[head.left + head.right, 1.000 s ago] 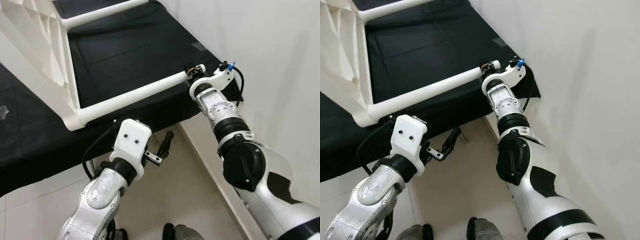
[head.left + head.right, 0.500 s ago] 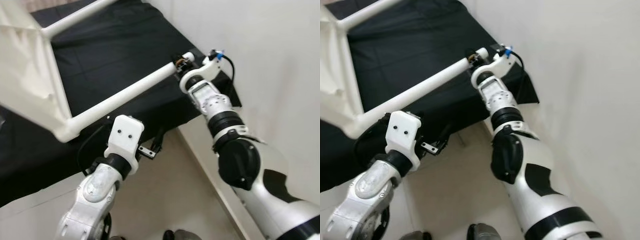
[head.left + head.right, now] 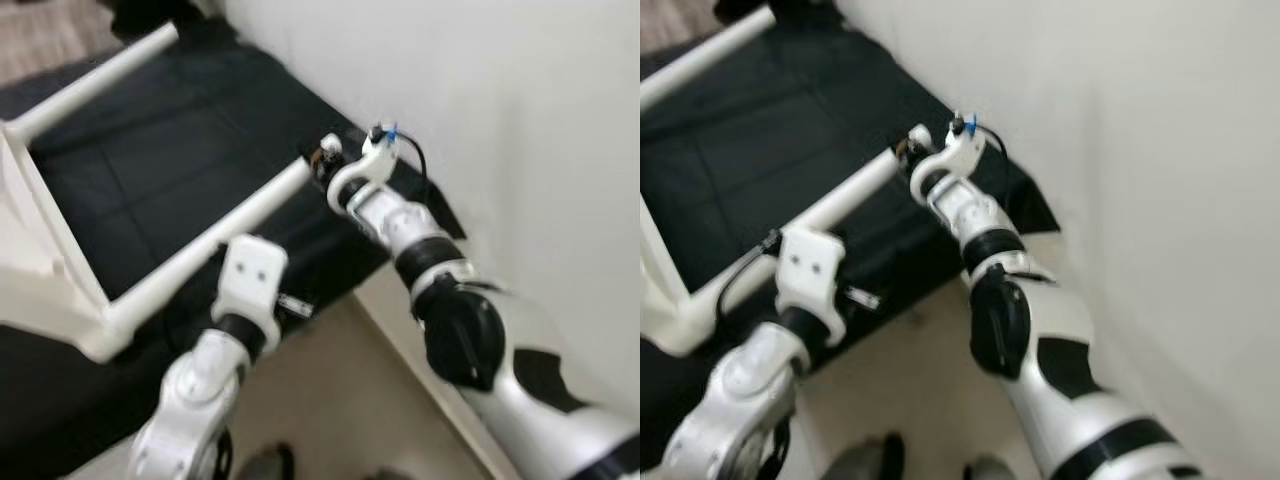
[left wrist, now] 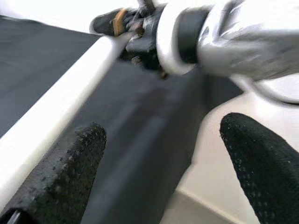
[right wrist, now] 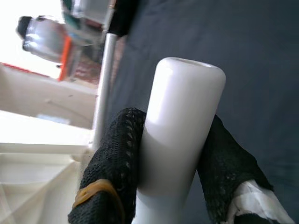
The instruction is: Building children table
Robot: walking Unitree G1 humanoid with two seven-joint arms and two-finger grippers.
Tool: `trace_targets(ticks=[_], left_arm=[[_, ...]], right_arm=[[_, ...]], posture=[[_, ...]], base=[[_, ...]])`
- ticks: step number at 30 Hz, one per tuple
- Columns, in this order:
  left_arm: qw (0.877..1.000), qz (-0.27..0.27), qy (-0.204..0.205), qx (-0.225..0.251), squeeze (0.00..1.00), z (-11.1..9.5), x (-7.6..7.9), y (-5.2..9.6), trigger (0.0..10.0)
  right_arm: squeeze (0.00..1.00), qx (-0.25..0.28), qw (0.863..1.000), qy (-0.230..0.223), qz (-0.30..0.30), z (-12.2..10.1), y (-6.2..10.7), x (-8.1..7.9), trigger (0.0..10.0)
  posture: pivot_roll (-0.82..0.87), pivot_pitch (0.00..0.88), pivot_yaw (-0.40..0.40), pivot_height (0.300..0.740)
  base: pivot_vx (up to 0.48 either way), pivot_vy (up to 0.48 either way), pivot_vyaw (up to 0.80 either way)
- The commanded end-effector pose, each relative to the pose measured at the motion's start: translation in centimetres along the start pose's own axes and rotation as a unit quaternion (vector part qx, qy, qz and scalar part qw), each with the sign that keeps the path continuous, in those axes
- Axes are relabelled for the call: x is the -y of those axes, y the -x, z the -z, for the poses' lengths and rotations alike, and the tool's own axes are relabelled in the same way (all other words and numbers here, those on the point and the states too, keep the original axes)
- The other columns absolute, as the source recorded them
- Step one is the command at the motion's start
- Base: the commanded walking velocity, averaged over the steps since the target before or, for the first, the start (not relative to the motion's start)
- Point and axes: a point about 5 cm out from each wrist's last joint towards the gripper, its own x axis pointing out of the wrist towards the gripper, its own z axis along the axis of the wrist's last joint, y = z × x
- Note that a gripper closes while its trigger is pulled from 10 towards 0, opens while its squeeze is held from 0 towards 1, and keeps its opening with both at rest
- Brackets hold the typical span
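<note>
Over black cloth (image 3: 170, 160), right gripper (image 5: 173, 163) on wallward-slanting table leg (image 3: 215, 240).

A plain white wall (image 3: 520, 120) is running along the right side of the scene, evenly lit and bare. A table covered in a black cloth (image 3: 150, 170) is lying against it, its right edge meeting the wall and its near corner draping down in folds. Pale, smooth floor (image 3: 360, 400) is showing in front of the table's near edge, and a strip of wood-toned floor (image 3: 45, 30) is showing beyond the far edge.
</note>
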Motion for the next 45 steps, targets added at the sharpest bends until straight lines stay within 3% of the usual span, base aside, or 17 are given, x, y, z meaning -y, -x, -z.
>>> trace_targets(ticks=[1,6,10,11,16,17,18,28,36,39,42,45], left_arm=[[1.000,-0.013,-0.002,-0.010,0.00,0.4,-0.4,0.2,10.0],[1.000,-0.010,-0.006,-0.009,0.00,0.4,-0.3,0.3,10.0],[1.000,-0.009,-0.006,-0.009,0.00,0.4,-0.2,0.2,10.0],[1.000,-0.009,-0.006,-0.009,0.00,0.4,-0.2,0.3,10.0],[1.000,-0.008,-0.005,-0.010,0.00,0.4,-0.1,0.3,10.0],[1.000,-0.008,-0.006,-0.010,0.00,0.4,-0.1,0.3,10.0],[1.000,-0.008,-0.005,-0.009,0.00,0.4,-0.1,0.2,10.0],[1.000,-0.010,-0.007,-0.009,0.00,0.3,-0.1,0.2,10.0],[1.000,-0.012,-0.008,-0.008,0.00,0.3,-0.1,0.2,10.0],[1.000,-0.014,-0.007,-0.010,0.00,0.5,-0.2,0.2,10.0],[1.000,-0.014,-0.007,-0.011,0.00,0.6,-0.2,0.1,10.0],[1.000,-0.013,-0.008,-0.009,0.00,0.6,-0.2,-0.1,10.0]], right_arm=[[0.00,-0.052,0.991,0.102,0.069,1.6,0.5,2.4,10.0],[0.00,-0.095,0.982,0.119,0.115,3.0,1.1,4.1,10.0],[0.00,-0.102,0.979,0.121,0.125,3.4,1.2,4.4,10.0],[1.00,-0.104,0.979,0.122,0.124,3.5,1.2,4.4,10.0],[1.00,-0.106,0.979,0.123,0.123,3.7,1.1,4.2,10.0],[0.95,-0.106,0.979,0.119,0.125,3.7,1.1,4.1,10.0],[0.00,-0.104,0.979,0.116,0.128,3.7,1.1,4.1,10.0],[0.00,-0.114,0.982,0.067,0.137,3.2,1.2,4.0,10.0],[0.00,-0.128,0.979,0.078,0.139,1.8,1.9,5.0,10.0],[0.00,-0.139,0.974,0.072,0.162,-0.4,3.6,7.3,10.0],[0.00,-0.142,0.974,0.069,0.164,-0.9,4.1,7.7,10.0],[0.00,-0.161,0.975,0.062,0.140,-2.7,6.1,8.5,10.0]], posture=[[0.10,0.179,-0.083,0.740],[0.10,0.183,-0.081,0.740],[0.11,0.185,-0.080,0.740],[0.10,0.184,-0.079,0.740],[0.10,0.188,-0.078,0.740],[0.11,0.189,-0.078,0.740],[0.11,0.189,-0.078,0.740],[0.10,0.192,-0.082,0.740],[0.10,0.191,-0.089,0.740],[0.08,0.189,-0.083,0.740],[0.08,0.187,-0.081,0.740],[0.07,0.174,-0.073,0.740]], base=[[0.000,0.000,0.00],[0.000,0.000,0.00],[0.000,0.000,0.00],[0.000,0.000,0.00],[0.000,0.000,0.00],[0.000,0.000,0.00],[0.000,0.000,0.00],[0.000,0.000,0.00],[0.000,0.000,0.00],[0.000,0.000,0.00],[0.000,0.000,0.00],[0.000,0.000,0.00]])
